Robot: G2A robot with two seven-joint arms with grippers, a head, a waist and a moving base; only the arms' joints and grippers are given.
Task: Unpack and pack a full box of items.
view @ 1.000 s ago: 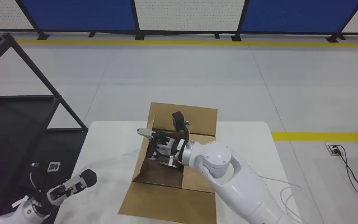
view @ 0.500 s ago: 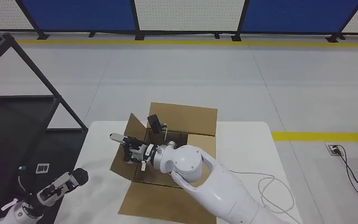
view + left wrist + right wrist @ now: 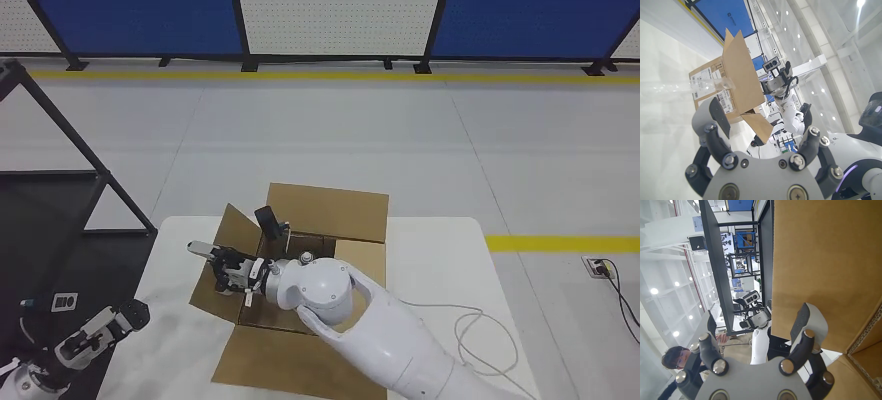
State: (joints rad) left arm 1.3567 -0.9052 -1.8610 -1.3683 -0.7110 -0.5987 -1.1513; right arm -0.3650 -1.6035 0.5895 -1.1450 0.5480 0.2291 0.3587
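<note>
Right now I'm on the unpacking end, getting the box point(image 3: 330, 208) open. It sits in the middle of the tabletop point(image 3: 440, 260), and its inside is too dark for me to tell the contents. My right gripper point(image 3: 215, 265) is spread wide at the left flap point(image 3: 819, 266), with the flap's edge between its fingers and nothing gripped, while the left gripper point(image 3: 761, 106) hangs open and empty off the near left corner. Next, I judge, that flap needs pressing outward without shoving the box, so I can reach inside.
</note>
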